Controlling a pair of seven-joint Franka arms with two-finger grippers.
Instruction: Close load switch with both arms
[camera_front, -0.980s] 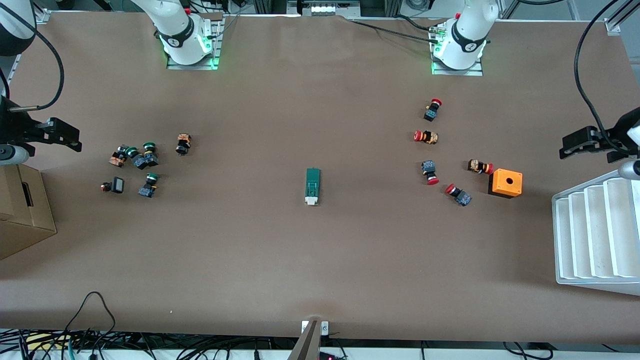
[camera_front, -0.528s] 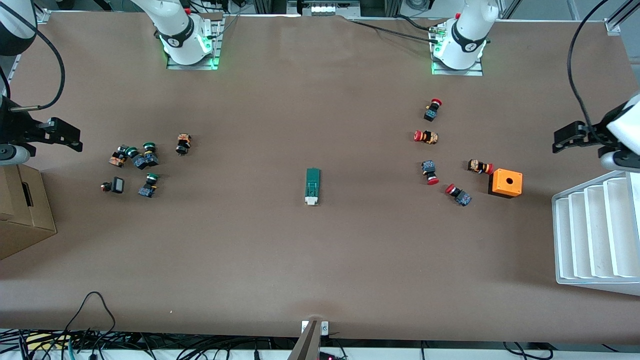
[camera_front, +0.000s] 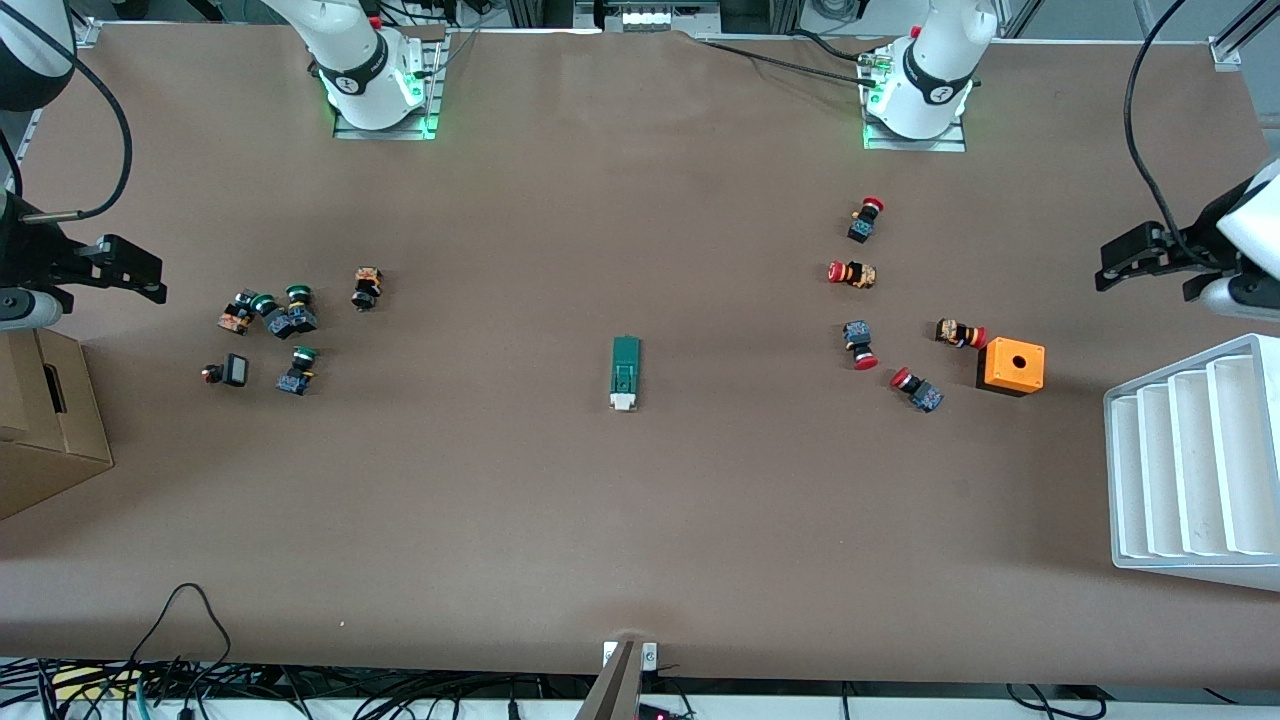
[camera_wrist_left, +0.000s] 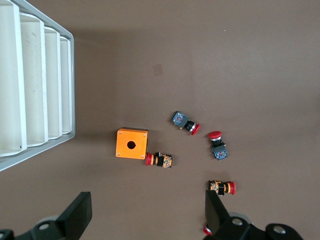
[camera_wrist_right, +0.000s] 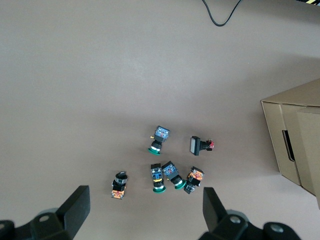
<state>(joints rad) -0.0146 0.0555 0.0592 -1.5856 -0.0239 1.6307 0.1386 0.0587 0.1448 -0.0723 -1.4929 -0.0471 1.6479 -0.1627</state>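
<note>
The load switch (camera_front: 625, 372), a narrow dark-green block with a white end, lies flat at the middle of the table, its white end toward the front camera. It shows in neither wrist view. My left gripper (camera_front: 1150, 272) hangs open in the air at the left arm's end of the table, over bare table beside the red-capped buttons (camera_wrist_left: 220, 187). In its wrist view the left gripper (camera_wrist_left: 147, 215) holds nothing. My right gripper (camera_front: 110, 272) hangs open at the right arm's end, by the green-capped buttons (camera_wrist_right: 167, 175). Nothing sits between the right gripper (camera_wrist_right: 145, 207) fingers.
Several red-capped push buttons (camera_front: 855, 273) and an orange box (camera_front: 1012, 365) lie toward the left arm's end. A white ribbed tray (camera_front: 1190, 470) stands at that table edge. Green-capped buttons (camera_front: 285, 318) cluster toward the right arm's end, beside a cardboard box (camera_front: 45, 420).
My left gripper has drifted away from the white tray toward the robots' bases and slightly toward the table's middle. The right gripper has barely moved. The load switch has not moved.
</note>
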